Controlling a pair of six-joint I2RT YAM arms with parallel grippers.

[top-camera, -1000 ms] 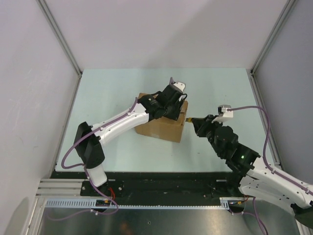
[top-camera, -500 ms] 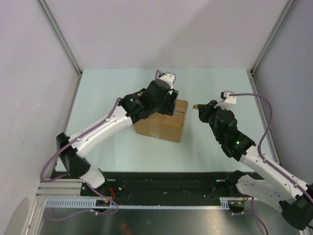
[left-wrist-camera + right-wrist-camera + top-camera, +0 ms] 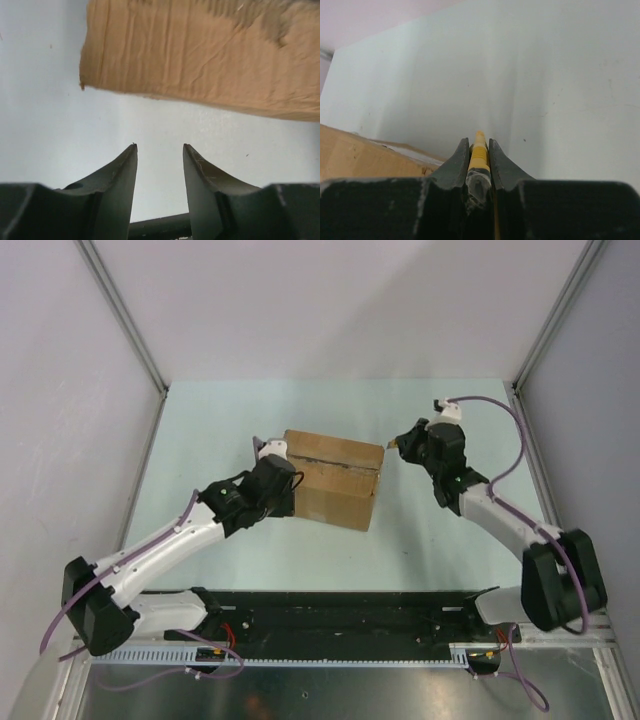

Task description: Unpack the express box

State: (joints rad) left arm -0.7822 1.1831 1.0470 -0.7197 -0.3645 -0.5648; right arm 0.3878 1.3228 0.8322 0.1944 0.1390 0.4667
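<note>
One table point(image 3: 440, 540), pale greenish-white, took up most of the view. On it sat one box point(image 3: 335, 478), plain brown cardboard, flaps down with the seam running across the top, and it was parked right between the two grippers. Two arms were reaching in, one from each side.

The left gripper point(image 3: 159, 146) was low at the box's left side. Its two fingers were spread apart with nothing between them, just bare table. From its own camera the box's cardboard wall point(image 3: 200, 55) was straight ahead of the fingertips, near but not touching.

The right gripper point(image 3: 479, 141) was up by the box's far right corner, with the box off to the left of and below its fingers. Its fingers were pinched tight on one yellow knife point(image 3: 479, 150), and the tip poked out just past the fingertips. I couldn't tell from these views whether that tip touched the cardboard.
</note>
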